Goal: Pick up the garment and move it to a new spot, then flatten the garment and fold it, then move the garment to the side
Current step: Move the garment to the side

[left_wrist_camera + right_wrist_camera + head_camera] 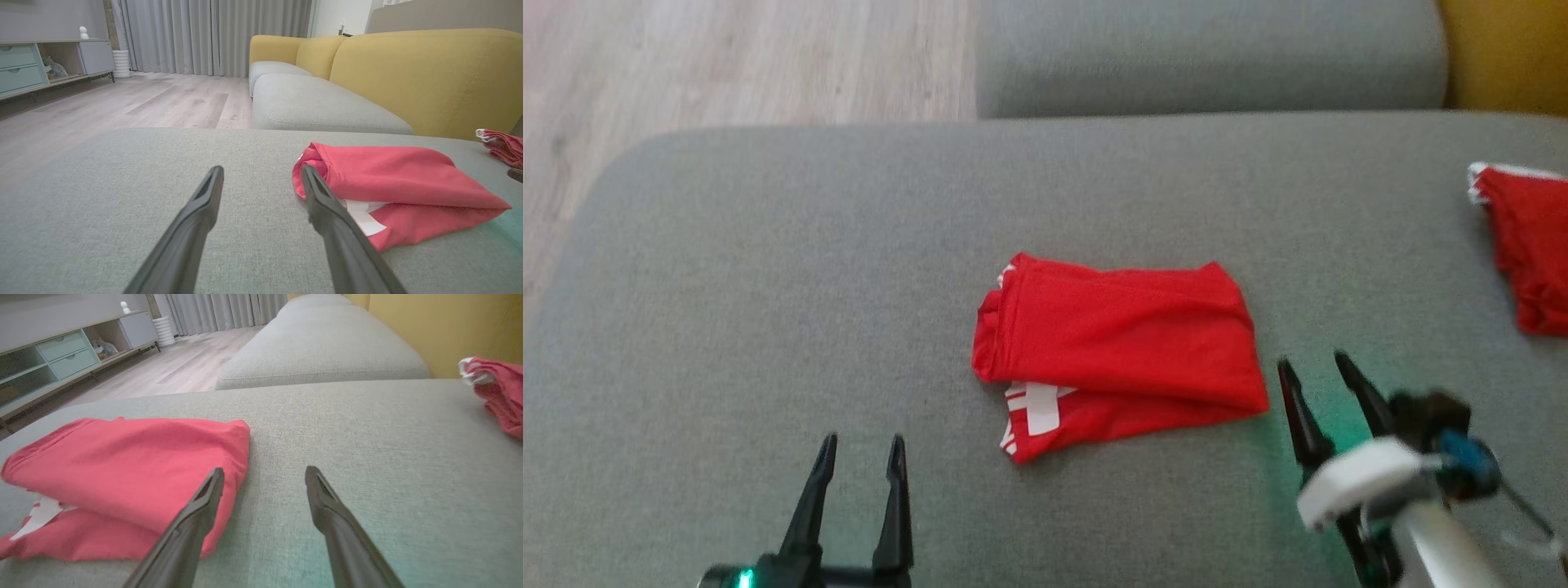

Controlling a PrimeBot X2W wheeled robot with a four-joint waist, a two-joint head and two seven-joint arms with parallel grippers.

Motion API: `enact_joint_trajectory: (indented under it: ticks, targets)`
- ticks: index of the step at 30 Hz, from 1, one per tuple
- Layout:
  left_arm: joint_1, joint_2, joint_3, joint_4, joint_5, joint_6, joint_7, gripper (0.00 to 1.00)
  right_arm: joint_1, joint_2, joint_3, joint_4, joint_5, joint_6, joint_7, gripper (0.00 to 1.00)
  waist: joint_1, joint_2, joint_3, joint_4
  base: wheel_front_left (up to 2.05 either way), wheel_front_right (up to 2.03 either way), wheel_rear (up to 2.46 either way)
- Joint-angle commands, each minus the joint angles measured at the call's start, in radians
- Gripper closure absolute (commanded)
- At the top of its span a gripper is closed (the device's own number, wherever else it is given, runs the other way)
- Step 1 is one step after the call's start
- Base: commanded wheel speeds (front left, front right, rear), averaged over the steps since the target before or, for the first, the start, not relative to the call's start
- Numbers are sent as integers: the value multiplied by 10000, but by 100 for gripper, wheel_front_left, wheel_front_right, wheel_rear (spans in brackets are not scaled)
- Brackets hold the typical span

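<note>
The garment (1115, 343) is laid near the middle of the grey cushion (768, 286). It is folded into a thick rectangle, with a white print (1037, 408) exposed at its near left corner. From this lie the folding is judged to be done, and the shift to the side is judged to be the step not yet made. A second red garment (1531, 245) is seen at the cushion's right edge, well apart from the first. That edge is judged the likely place for setting things aside.

The left gripper (863, 441) is held low over the cushion's near edge, to the left of the garment and apart from it. Its fingers are spread wide with nothing between them. In the left wrist view its right finger is lined up in front of the garment's rolled left end, though no contact can be confirmed.

The right gripper (1312, 361) is held just beside the garment's near right corner. It is tilted up and leftward, and its jaws are likewise parted and empty. In the right wrist view its left finger is overlapped with the cloth's edge, but whether it is touched cannot be told.

The garment is thus flanked by both arms, a placing judged suited to a two-sided pinch at its ends.
</note>
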Motion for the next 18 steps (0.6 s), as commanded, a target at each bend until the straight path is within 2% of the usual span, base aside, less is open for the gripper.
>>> enact_joint_trajectory:
  ticks: [1,9,10,11,12,14,18]
  targets:
    - [-512,-58,223,-349,103,67,-51,0,-500,27,248,-153,191,31,28,0,-2,0,155,32,0,0,0]
    - [-852,-59,-36,-347,59,220,-51,0,-2020,466,952,1524,1922,31,1504,0,-2,0,654,97,0,0,0]
    - [-900,-59,-78,-340,52,238,-51,0,-2118,487,1115,1725,2097,31,1705,28,-2,0,698,109,0,0,0]
    - [-950,-59,-115,-333,42,252,-51,0,-2202,494,1283,1845,2256,31,1784,93,-2,0,740,119,0,0,0]
    - [-999,-59,-141,-327,30,263,-51,0,-2278,468,1449,1873,2385,31,1715,100,-2,0,784,121,0,0,0]
    - [-1091,-59,-139,-433,-78,239,-51,0,-2405,309,1701,1795,2550,31,1341,100,-2,0,882,56,0,0,0]
    - [-1214,-59,169,-1262,-425,414,-51,0,-2797,-501,2009,1568,1766,31,457,100,-2,0,1191,-334,0,0,0]
